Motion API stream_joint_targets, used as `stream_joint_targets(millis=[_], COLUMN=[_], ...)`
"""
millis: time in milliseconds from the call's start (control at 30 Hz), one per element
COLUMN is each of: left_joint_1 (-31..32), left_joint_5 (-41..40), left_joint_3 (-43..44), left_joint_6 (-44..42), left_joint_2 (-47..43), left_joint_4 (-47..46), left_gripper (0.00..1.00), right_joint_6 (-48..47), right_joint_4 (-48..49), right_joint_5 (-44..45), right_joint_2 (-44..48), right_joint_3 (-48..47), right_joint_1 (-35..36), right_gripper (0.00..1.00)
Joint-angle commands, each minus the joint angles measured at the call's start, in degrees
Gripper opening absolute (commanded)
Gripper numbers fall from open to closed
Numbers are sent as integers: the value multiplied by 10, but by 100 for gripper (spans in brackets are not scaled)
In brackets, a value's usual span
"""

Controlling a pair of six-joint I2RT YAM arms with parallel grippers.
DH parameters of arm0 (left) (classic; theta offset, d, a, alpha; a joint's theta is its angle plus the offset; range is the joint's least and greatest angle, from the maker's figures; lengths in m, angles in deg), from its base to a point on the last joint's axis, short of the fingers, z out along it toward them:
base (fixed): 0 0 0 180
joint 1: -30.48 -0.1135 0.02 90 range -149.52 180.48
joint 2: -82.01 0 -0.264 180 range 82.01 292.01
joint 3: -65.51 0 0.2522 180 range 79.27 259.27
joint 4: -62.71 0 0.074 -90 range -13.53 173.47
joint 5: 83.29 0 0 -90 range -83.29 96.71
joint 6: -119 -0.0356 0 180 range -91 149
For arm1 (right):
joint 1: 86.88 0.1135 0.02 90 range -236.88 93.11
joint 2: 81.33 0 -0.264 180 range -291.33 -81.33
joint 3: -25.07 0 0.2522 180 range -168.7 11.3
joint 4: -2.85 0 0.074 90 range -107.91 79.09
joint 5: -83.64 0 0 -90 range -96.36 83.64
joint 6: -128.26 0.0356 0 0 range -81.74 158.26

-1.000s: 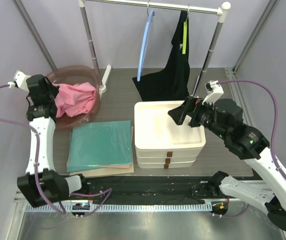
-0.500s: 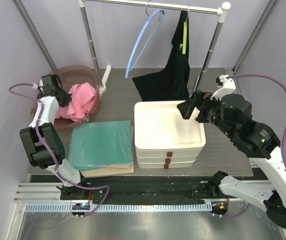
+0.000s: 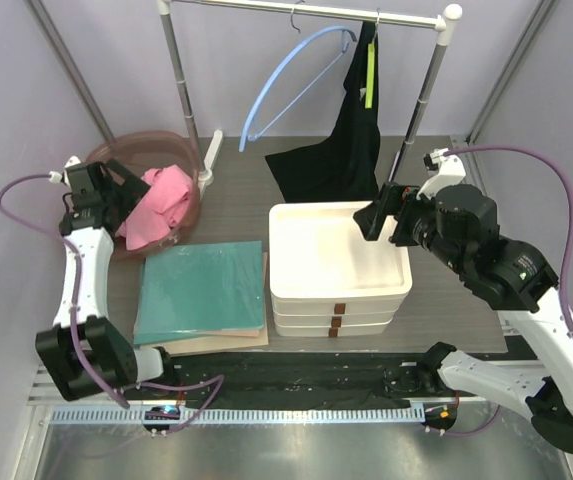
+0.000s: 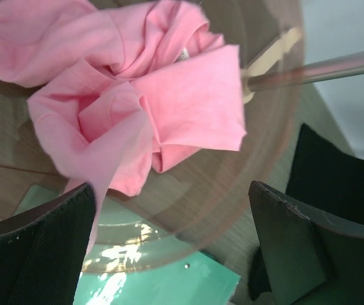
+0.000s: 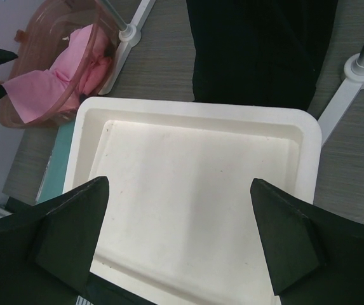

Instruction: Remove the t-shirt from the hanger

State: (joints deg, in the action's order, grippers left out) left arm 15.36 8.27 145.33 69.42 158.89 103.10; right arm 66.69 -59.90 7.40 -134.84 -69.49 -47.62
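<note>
A crumpled pink t-shirt (image 3: 161,200) (image 4: 169,108) (image 5: 74,79) lies in the pinkish see-through basin (image 3: 141,140) at the left. My left gripper (image 3: 126,190) (image 4: 172,190) hovers open over the basin's near rim, and one fold of the pink cloth trails beside its left finger. A bare blue hanger (image 3: 286,85) swings tilted on the rail (image 3: 306,10). To its right hangs a black t-shirt (image 3: 341,150) on a yellow-green hanger (image 3: 369,75). My right gripper (image 3: 376,215) (image 5: 180,184) is open above the white trays, holding nothing.
Stacked white trays (image 3: 286,215) (image 5: 194,105) sit in the middle of the table. A teal folder (image 3: 206,290) on a tan board lies to their left. The rack's posts and white feet (image 5: 359,63) stand behind the trays.
My left gripper has opened and let the pink t-shirt go into the basin, and its arm has shifted. The blue hanger has swung up leftwards. The right gripper moved right a little.
</note>
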Motion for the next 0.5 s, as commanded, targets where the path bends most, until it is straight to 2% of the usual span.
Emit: stream_joint_targets(millis=[0, 100, 167, 200, 233, 300, 333, 367, 400, 467], left_joint_1=[0, -1, -1, -1, 0, 3, 10, 21, 45, 70], left_joint_5=[-38, -78, -103, -89, -69, -30, -31, -30, -27, -18], left_joint_3=[-9, -2, 26, 32, 41, 74, 65, 45, -7, -36], left_joint_6=[12, 9, 2, -6, -10, -12, -6, 0, 7, 18], left_joint_2=[-82, -104, -84, -74, -62, -40, -52, -70, -114, -148], left_joint_4=[13, 24, 62, 58, 60, 84, 83, 42, 15, -14], left_gripper=[100, 100, 100, 100, 97, 84, 81, 78, 77, 77], right_joint_6=[-22, -28, -33, -35, -35, -34, -34, -32, -33, -41], right_joint_4=[0, -15, -24, -29, -31, -31, -31, -31, -32, -35], right_joint_5=[6, 13, 14, 13, 12, 12, 13, 16, 22, 30], right_joint_2=[10, 3, -4, -4, -4, -1, -1, 0, -1, -4], right_joint_3=[-31, -45, -59, -60, -63, -65, -66, -68, -69, -76], right_joint_1=[1, 1, 0, 1, 0, 1, 0, 0, 0, 1], right_gripper=[99, 98, 98, 98, 98, 98, 98, 98, 98, 98])
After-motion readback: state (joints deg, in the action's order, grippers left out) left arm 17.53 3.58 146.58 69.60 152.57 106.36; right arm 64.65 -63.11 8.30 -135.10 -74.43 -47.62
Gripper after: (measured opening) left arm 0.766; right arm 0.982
